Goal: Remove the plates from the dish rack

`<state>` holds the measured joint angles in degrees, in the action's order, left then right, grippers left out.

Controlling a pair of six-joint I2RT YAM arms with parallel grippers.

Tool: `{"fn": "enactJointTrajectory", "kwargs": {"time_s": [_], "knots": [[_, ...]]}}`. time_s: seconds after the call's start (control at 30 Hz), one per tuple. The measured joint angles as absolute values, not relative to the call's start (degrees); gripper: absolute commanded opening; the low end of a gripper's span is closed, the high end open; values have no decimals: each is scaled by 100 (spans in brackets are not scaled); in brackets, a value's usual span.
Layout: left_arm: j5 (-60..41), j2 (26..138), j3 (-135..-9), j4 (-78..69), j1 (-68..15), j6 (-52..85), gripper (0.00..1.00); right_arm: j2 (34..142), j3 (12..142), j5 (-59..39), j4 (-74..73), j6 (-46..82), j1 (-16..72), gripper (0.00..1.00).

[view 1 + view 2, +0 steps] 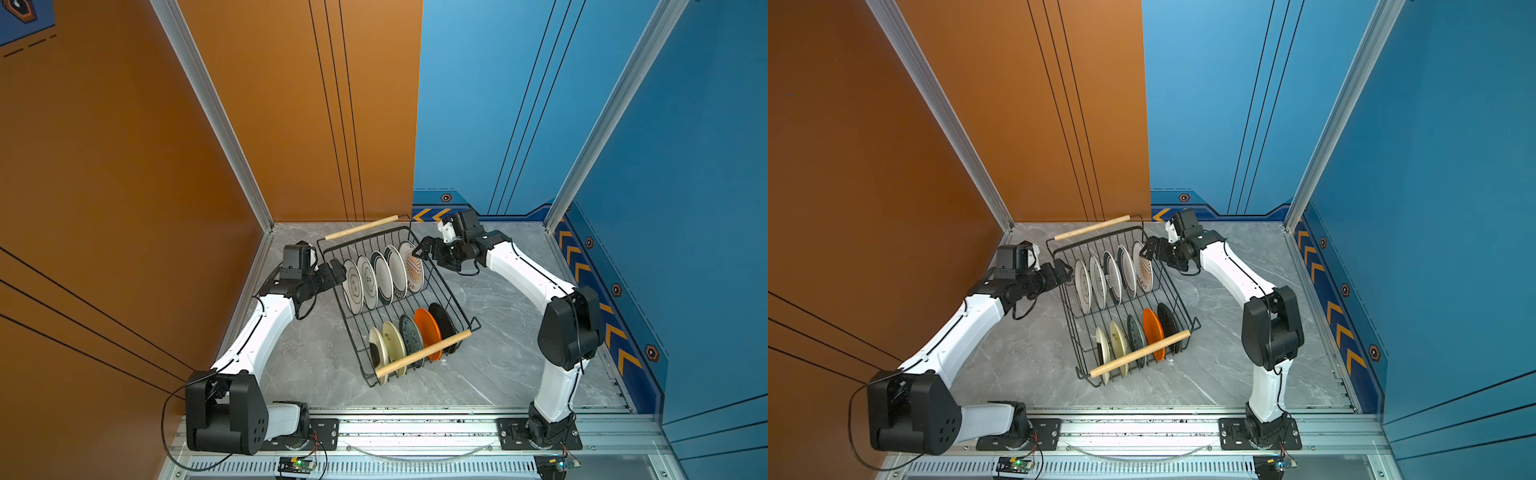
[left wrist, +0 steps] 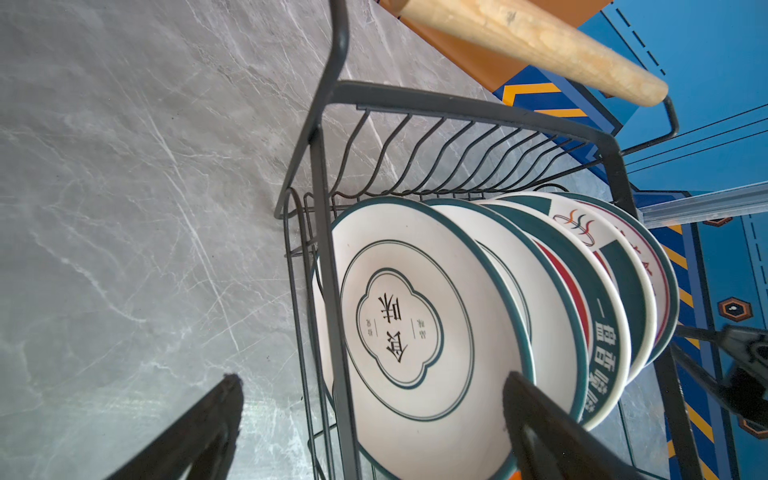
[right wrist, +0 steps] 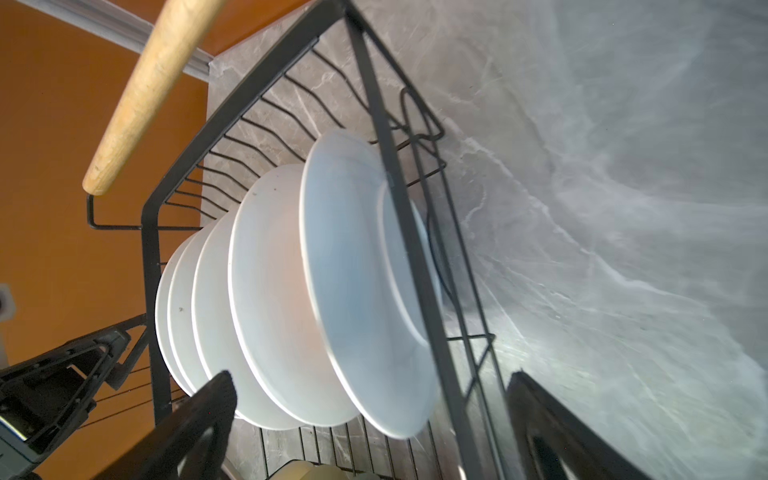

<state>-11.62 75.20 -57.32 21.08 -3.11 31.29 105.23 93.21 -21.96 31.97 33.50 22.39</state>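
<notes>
Orange walls (image 1: 124, 166) and blue walls (image 1: 685, 166) box in a grey marble surface (image 1: 519, 340). Two arms reach in from the near edge, the left arm (image 1: 257, 332) and the right arm (image 1: 532, 274).

Between them sits the rack (image 1: 424, 352). Its long axis runs from the back wall toward the near edge, skewed so the near end swings right, and a wooden handle (image 1: 361, 226) caps each end. All ten plates (image 1: 382, 276) are in it, on edge in the slotted bottom: five in a far row, five in a near row (image 1: 411, 336) — each row crossing the rack parallel to the handles. The far row's faces turn toward the left arm, its plain white backs toward the right. Standing upright leaves the rims clear at the top, likely the easiest place to pinch.

The left end effector (image 2: 372, 378) hovers at the far row's left end, empty, its fingers (image 2: 540, 415) spread wide — one outside the side wire (image 2: 328, 257), one before the first plate's face. The right end effector (image 3: 370, 374) mirrors it at the sunburst plate (image 1: 414, 266), also spread and empty. Nothing is unloaded yet.
</notes>
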Motion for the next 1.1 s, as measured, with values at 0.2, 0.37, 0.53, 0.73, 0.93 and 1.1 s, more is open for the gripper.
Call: {"fn": "enactJointTrajectory", "kwargs": {"time_s": [0.2,0.37,0.53,0.73,0.93,1.1], "knots": [[-1105,7511,-5714,2128,-311,3107,98,9321,8685,-1535,3417,3277,1837,98],[-1004,7397,-5564,2176,-311,3105,98,8053,7686,-1020,3677,3199,1922,95],[-899,7373,-5518,2228,-311,3089,98,6401,6431,-685,4136,3356,2082,92],[-829,7454,-5518,2228,-311,3068,98,4836,5640,-336,4676,3811,2620,87],[-751,7725,-5518,2228,-305,2967,98,4106,5277,-80,4906,4392,3326,83],[-659,7940,-5623,2248,-242,2910,99,4254,5175,200,4882,4799,4209,83]]}}
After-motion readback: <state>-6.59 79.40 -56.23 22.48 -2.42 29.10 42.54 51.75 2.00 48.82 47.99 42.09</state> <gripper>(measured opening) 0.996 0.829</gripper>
